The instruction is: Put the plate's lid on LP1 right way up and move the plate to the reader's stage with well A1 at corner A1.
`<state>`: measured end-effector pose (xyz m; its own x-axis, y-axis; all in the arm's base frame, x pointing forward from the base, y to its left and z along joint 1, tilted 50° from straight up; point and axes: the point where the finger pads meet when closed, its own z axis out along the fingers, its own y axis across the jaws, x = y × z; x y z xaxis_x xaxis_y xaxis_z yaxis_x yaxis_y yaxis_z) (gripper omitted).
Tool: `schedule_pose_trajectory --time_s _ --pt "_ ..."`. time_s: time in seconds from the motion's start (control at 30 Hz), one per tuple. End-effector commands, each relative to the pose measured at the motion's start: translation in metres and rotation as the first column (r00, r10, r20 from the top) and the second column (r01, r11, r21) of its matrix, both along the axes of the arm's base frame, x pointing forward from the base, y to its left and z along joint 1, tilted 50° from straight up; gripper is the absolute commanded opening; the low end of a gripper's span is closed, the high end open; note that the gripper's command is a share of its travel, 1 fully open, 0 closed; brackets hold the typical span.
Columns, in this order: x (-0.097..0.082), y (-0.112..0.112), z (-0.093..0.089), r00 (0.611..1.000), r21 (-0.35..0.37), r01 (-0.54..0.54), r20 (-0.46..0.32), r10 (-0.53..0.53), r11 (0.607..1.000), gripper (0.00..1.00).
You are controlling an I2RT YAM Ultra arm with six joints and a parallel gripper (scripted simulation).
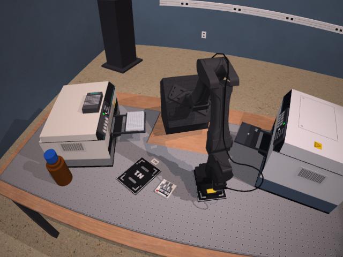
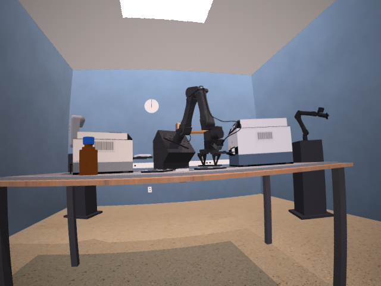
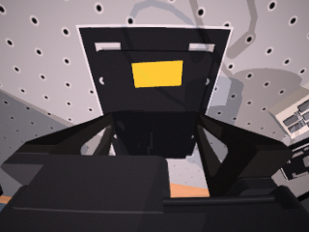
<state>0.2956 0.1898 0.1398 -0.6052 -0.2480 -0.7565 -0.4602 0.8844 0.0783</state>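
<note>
My gripper (image 1: pixel 211 187) (image 2: pixel 209 162) (image 3: pixel 154 116) is shut on the dark, see-through lid (image 1: pixel 211 190) (image 3: pixel 156 72), which has a yellow label. It holds the lid level and very low over the black LP1 pad (image 1: pixel 200 196) (image 3: pixel 89 48), inside the pad's white outline. I cannot tell whether the lid touches the pad. The white well plate (image 1: pixel 135 121) (image 2: pixel 143 155) lies uncovered on the dispenser's stage (image 1: pixel 118 126) at the left. The reader's dark stage (image 1: pixel 249 135) at the right holds nothing.
The dispenser (image 1: pixel 74 110) (image 2: pixel 104 152) stands at the left, with a brown blue-capped bottle (image 1: pixel 57 171) (image 2: pixel 88 157) in front of it. The reader (image 1: pixel 307 143) (image 2: pixel 261 141) stands at the right. The IN pad (image 1: pixel 138 174) and a small card (image 1: pixel 165 188) (image 3: pixel 294 116) lie left of LP1. The arm's base block (image 1: pixel 180 105) is behind.
</note>
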Motion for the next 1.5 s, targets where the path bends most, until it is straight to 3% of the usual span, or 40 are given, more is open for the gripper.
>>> schedule_pose_trajectory --time_s 0.0,0.5,0.53,0.57,0.67,0.77,0.9,1.07,1.17,1.47 --pt "-0.001 0.0 0.006 1.0 0.011 -0.003 0.019 0.003 1.0 0.85" --pt "-0.006 -0.001 0.003 1.0 0.007 -0.012 0.024 0.012 1.0 0.85" --pt "0.002 0.004 0.023 0.998 0.033 -0.013 0.065 0.011 0.999 0.85" --pt "0.003 0.004 0.023 0.998 0.034 -0.013 0.066 0.011 0.999 0.85" --pt "0.005 0.006 0.011 0.999 0.014 -0.013 0.036 0.012 1.0 0.85" --pt "0.004 0.005 0.013 0.999 0.019 -0.013 0.044 0.012 1.0 0.85" --pt "0.004 0.005 0.001 1.0 0.004 -0.013 0.022 0.013 1.0 0.85" --pt "0.003 0.005 0.005 0.999 0.012 -0.013 0.034 0.013 1.0 0.85" --pt "0.002 0.004 -0.008 1.0 -0.005 -0.013 0.008 0.013 1.0 0.85" --pt "0.004 0.005 0.003 0.999 0.015 -0.013 0.038 0.012 1.0 0.85"
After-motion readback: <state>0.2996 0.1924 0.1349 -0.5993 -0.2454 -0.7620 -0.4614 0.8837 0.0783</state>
